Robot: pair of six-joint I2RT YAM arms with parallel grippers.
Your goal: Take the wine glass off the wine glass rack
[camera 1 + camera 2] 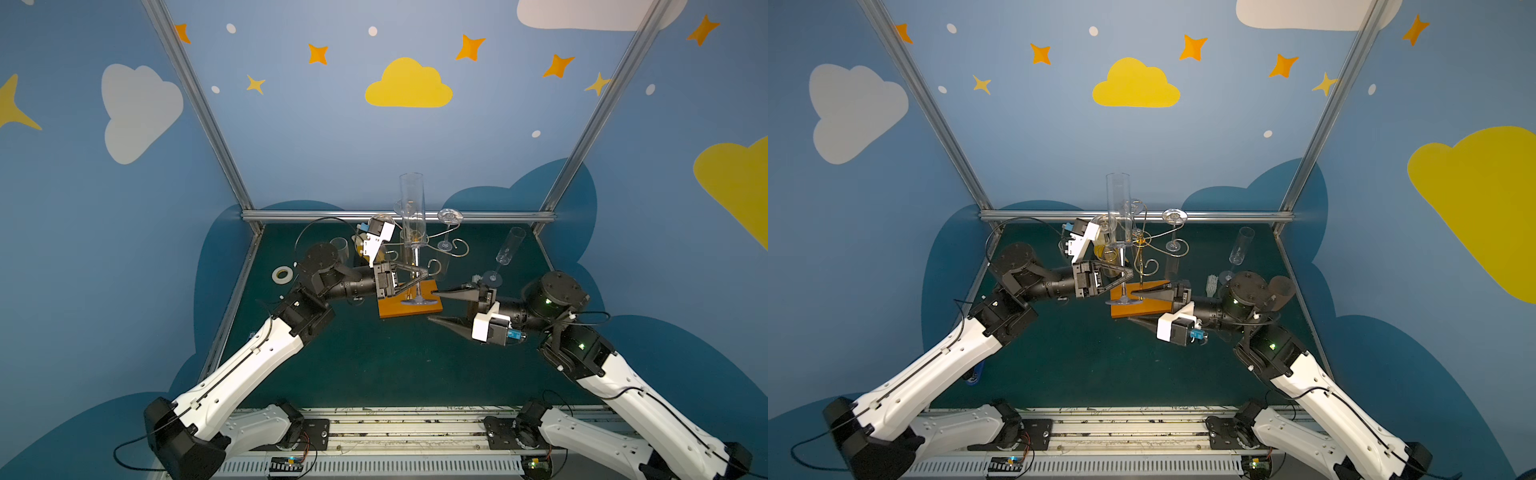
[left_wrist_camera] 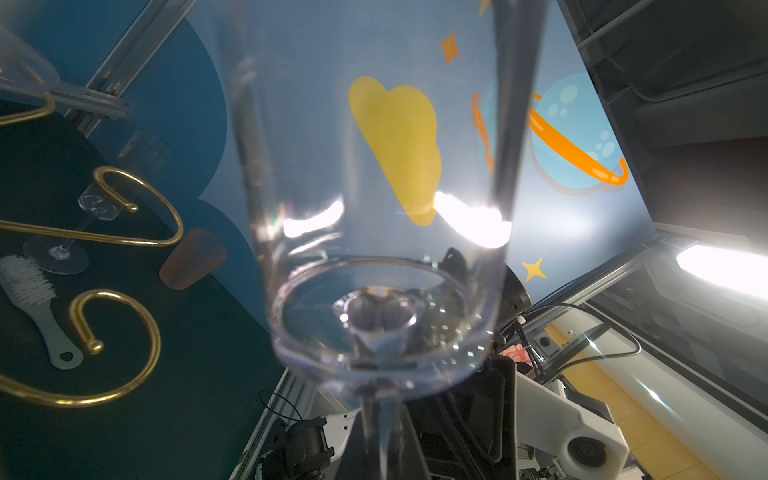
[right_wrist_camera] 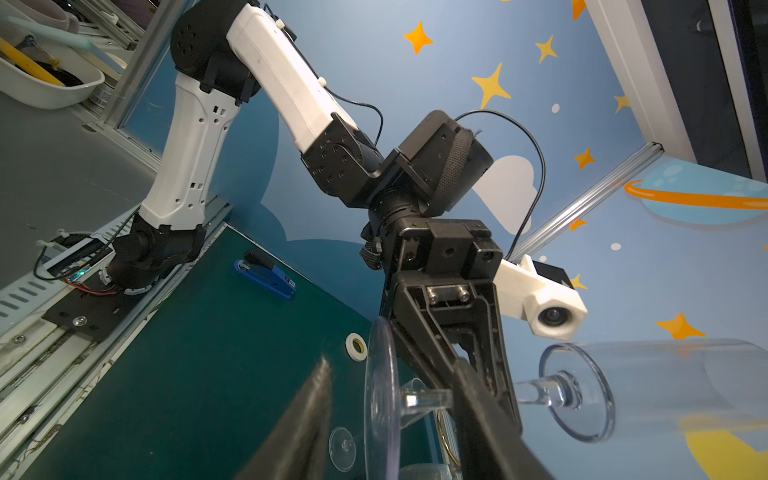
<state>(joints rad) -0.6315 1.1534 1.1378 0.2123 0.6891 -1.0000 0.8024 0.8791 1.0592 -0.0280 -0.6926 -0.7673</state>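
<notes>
Since the wine glass [image 1: 411, 208] looked light, slick and brittle, the left gripper [image 1: 423, 275] pinched its stem, likely the safest hold; the right gripper [image 1: 431, 306] had its jaws spread.

**Gold, orange, clear**

The wine glass rack [image 1: 1142, 266] is gold wire on an orange base [image 1: 1154, 309]. Above that base the wine glass [image 1: 1118, 208] is clear; around it the mat [image 1: 1100, 365] is dark green, behind it the wall [image 1: 1038, 145] blue with yellow clouds
</notes>
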